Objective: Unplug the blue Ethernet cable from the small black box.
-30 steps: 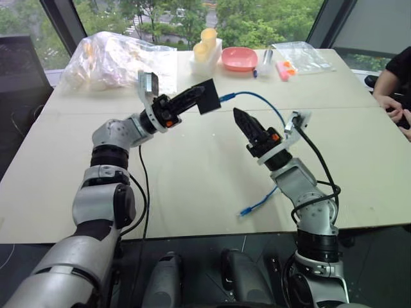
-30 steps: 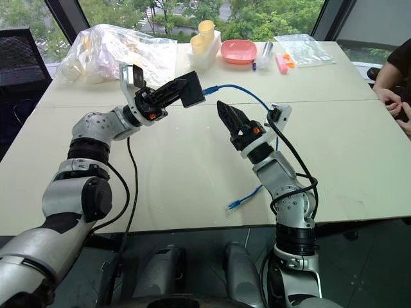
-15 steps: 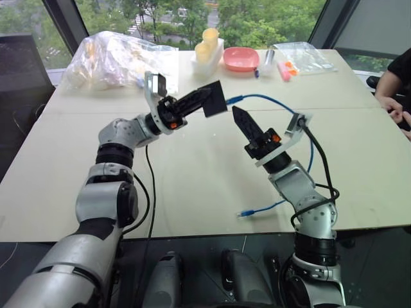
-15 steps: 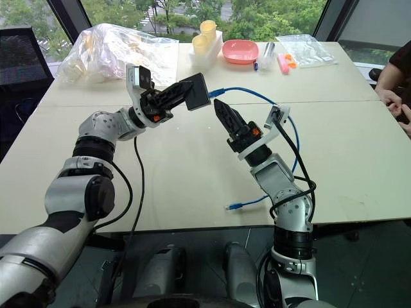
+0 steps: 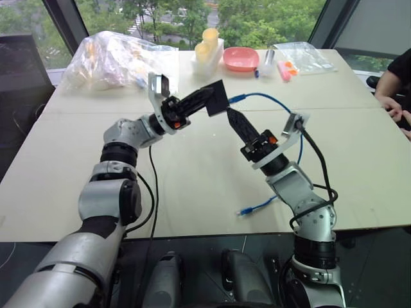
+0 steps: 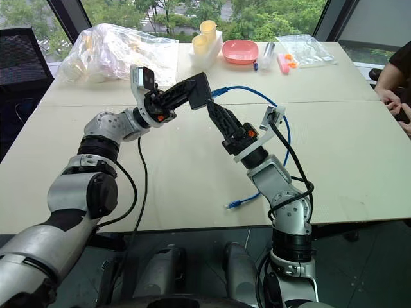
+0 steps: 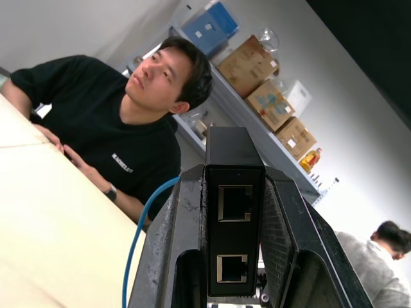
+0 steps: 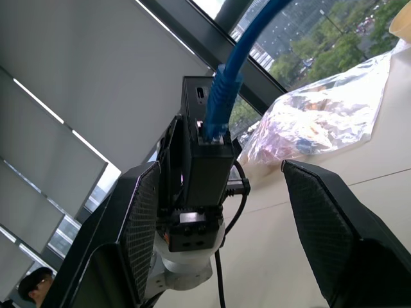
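a: where do we stand on the unplugging?

b: not done yet. the blue ethernet cable (image 5: 273, 100) is plugged into the small black box (image 5: 215, 99); in the right wrist view its plug sits in the port. the pull is what's left, we judge.

a: and who holds the box?

b: our left claw (image 5: 200, 97) is clamped on it, lifting it above the desk (image 5: 192, 173), arm reaching forward with the forearm angled up and to the right.

a: the right one?

b: our right claw (image 5: 232, 115) has its jaws parted and grips nothing. it's raised and pointing up toward the box, just below the plug. the cable's free end lies near the desk's front edge.
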Tool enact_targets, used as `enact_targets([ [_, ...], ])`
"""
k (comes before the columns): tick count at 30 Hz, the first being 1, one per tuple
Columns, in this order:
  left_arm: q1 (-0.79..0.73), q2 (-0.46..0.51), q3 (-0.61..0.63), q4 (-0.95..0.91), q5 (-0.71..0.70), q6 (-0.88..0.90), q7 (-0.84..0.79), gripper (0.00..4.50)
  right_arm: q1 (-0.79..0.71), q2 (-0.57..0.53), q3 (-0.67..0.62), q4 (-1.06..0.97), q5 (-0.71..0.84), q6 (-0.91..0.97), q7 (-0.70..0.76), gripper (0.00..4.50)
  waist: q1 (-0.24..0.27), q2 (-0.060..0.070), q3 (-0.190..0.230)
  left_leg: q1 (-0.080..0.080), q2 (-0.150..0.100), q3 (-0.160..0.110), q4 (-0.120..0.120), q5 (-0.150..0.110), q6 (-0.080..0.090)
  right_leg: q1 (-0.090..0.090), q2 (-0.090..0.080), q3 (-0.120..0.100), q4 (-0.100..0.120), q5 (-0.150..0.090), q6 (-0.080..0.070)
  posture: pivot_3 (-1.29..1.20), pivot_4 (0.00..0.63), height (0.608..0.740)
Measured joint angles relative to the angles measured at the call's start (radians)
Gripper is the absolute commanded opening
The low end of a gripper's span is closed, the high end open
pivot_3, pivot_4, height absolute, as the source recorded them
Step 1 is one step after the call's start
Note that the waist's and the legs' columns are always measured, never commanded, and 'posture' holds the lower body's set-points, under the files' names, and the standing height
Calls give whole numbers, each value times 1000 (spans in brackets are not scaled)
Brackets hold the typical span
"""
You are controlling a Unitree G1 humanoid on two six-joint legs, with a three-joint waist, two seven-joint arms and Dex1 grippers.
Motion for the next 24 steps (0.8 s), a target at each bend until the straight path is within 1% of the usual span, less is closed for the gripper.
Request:
enact_targets([
  [24, 29, -13, -6, -50, 0, 26, -12, 525, -14, 23, -17, 1, 3, -19, -12, 3121, 0, 0, 0, 0, 0, 0, 0, 0, 0, 0, 0, 0, 0, 0, 0, 0, 150, 740],
])
